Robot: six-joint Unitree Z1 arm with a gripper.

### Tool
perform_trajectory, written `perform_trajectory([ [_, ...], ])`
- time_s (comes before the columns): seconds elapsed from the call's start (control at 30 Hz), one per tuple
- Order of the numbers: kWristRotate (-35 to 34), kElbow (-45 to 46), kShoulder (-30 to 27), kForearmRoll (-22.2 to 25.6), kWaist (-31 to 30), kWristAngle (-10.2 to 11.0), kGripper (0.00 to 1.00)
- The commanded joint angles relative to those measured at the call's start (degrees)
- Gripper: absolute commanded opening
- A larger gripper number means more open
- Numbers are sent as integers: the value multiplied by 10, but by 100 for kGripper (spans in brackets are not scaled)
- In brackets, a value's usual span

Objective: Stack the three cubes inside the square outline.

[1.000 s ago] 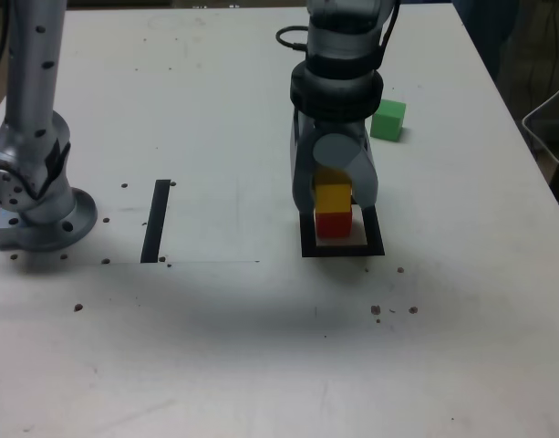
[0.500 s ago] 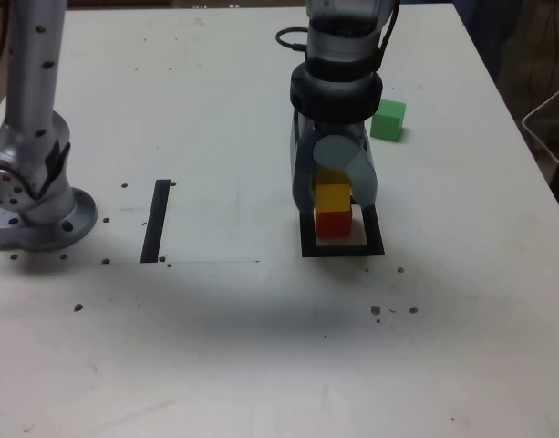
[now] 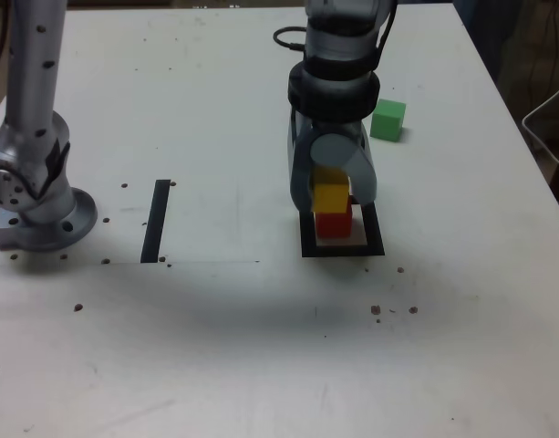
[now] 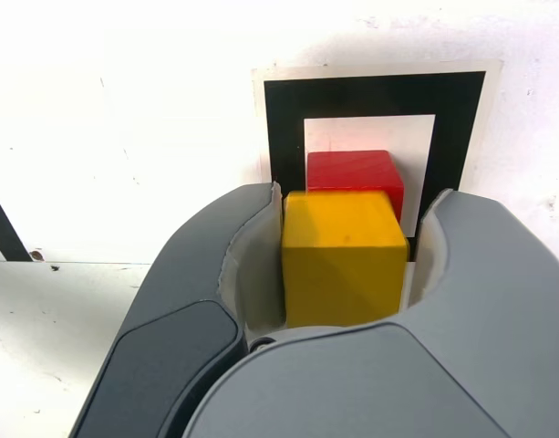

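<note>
**Yellow on red, jaws just slack around it**

From where I stand the yellow cube (image 3: 332, 197) sits on the red cube (image 3: 333, 224), and the red one rests on the white centre of the square outline (image 3: 343, 248). The green cube (image 3: 388, 119) waits well apart, up the table toward the exterior view's right. The gripper (image 3: 334, 187) hangs over the stack with its jaws either side of the yellow block; in the wrist view a thin gap shows on one side of it (image 4: 345, 258), so I would call the jaws slightly apart and no longer pinching, though one pad looks very near or touching.

These blocks look light, stiff and matte, so I judge they won't crush or slip much. Light also means easily nudged (a brushing pad could shove the top one off). Best taken by two opposite flat faces, squarely.

The wrist view shows the yellow block sitting a little off the red cube (image 4: 354, 171) below, and the jaw gap. The exterior view alone shows the green cube, the stack's height and the straight black strip (image 3: 156, 220).
</note>
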Motion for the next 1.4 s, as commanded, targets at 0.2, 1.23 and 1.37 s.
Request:
perform_trajectory([
  [0.2, 0, -2, -10, 2, 1, 5, 99],
  [1.23, 398, -258, 66, 144, 227, 53, 99],
  [1.37, 439, -302, 122, 147, 238, 46, 98],
])
